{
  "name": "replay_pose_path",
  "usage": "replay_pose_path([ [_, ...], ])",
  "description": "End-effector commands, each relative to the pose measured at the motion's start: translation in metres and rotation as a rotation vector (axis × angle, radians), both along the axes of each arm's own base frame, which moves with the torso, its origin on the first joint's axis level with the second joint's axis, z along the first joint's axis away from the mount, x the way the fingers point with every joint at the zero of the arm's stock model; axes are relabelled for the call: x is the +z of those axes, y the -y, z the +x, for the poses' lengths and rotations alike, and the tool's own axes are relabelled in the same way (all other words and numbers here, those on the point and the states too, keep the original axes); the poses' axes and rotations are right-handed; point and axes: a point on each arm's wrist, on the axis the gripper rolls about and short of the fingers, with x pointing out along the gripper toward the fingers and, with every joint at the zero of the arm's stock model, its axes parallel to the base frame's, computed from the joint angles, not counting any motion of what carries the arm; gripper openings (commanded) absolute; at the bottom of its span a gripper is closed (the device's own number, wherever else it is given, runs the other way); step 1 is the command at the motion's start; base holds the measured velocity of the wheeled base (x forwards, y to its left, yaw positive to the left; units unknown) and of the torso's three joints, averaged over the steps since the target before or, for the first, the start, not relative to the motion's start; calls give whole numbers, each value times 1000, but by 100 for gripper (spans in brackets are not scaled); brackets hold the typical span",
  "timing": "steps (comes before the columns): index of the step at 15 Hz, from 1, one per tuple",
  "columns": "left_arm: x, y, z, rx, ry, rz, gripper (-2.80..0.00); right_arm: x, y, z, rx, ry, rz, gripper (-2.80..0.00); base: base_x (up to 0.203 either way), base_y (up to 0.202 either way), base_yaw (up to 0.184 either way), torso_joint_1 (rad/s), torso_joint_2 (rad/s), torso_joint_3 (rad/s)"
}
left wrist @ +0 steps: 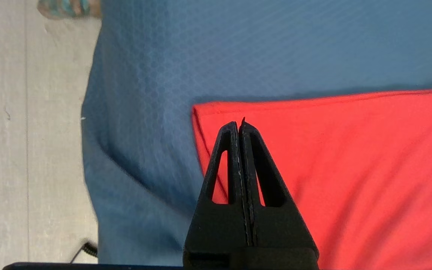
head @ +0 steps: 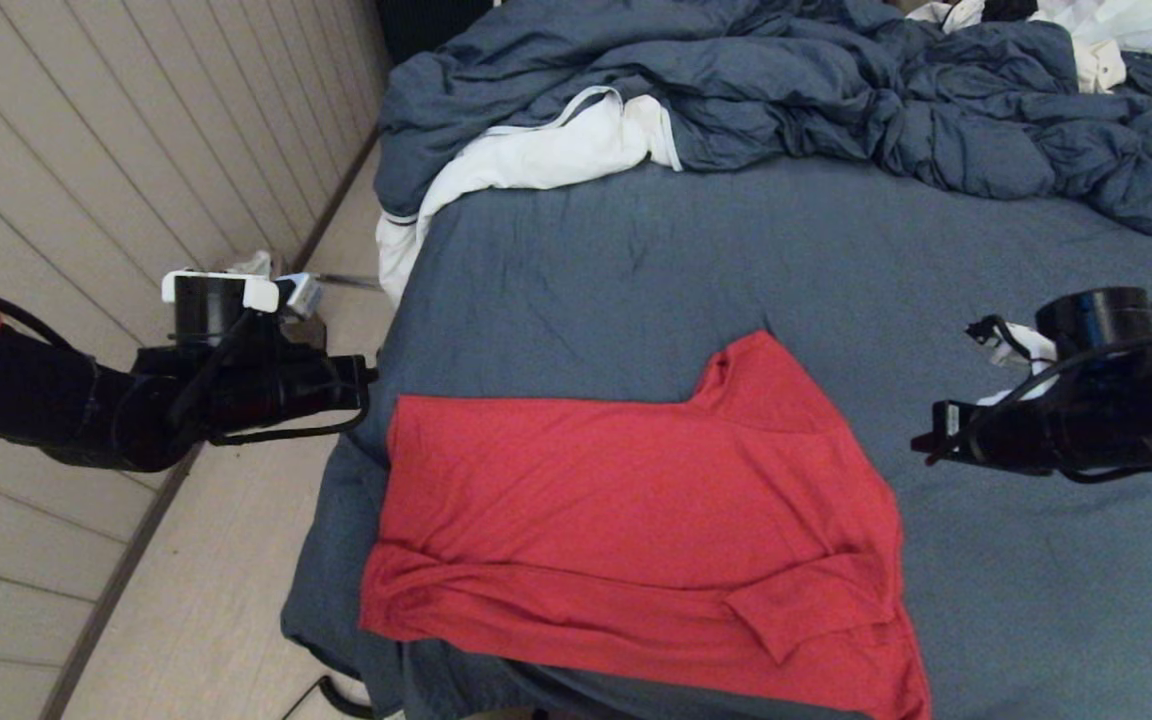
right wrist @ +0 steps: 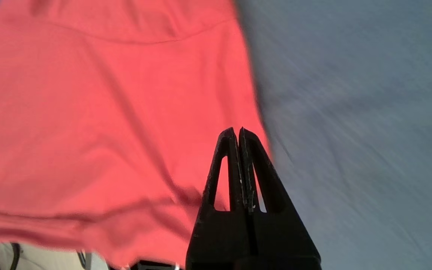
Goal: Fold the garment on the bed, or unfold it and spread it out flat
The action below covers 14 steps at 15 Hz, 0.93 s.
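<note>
The red T-shirt point(head: 636, 520) lies on the near part of the bed point(head: 636, 260), partly folded, with one sleeve doubled over near its front right corner. Its lower right edge hangs over the bed's front. My left gripper point(head: 368, 385) hovers beside the shirt's far left corner, jaws pressed together with nothing between them. In the left wrist view the left gripper point(left wrist: 239, 125) points over that red corner point(left wrist: 351, 168). My right gripper point(head: 921, 440) hangs just right of the shirt, shut and empty. The right wrist view shows its tips point(right wrist: 237, 131) over the shirt's edge point(right wrist: 107, 112).
A bulky slate-blue duvet point(head: 786, 90) is heaped across the far end of the bed. White cloth with dark trim point(head: 536, 160) spills over the far left edge. Pale floor point(head: 216, 560) and a panelled wall point(head: 86, 150) lie to the left.
</note>
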Motion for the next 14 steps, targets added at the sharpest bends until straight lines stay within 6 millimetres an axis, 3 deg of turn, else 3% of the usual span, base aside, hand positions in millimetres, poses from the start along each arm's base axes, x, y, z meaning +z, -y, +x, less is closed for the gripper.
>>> replay_pose_path([
  [1, -21, 3, 16, -1, -41, 6, -280, -18, -3, 17, 14, -47, 10, 0, 0, 0, 0, 0, 0, 0],
  [2, -23, 4, 22, 0, -37, 4, 0, -19, -6, 25, 19, -41, 11, 0, 0, 0, 0, 0, 0, 0],
  [4, -35, 8, 43, 4, -34, 0, 0, -25, -9, 48, 26, -30, 15, 0, 0, 0, 0, 0, 0, 0],
  [9, -39, 11, 66, 16, -9, -9, 0, -25, -9, 60, 17, 2, 26, 0, 0, 0, 0, 0, 0, 0],
  [11, -55, 14, 81, 17, -30, -5, 0, -23, -9, 74, 1, 30, 40, 0, 0, 0, 0, 0, 0, 0],
  [14, -64, 16, 84, 13, -63, 1, 0, -25, -11, 80, 7, 31, 42, 0, 0, 0, 0, 0, 0, 0],
])
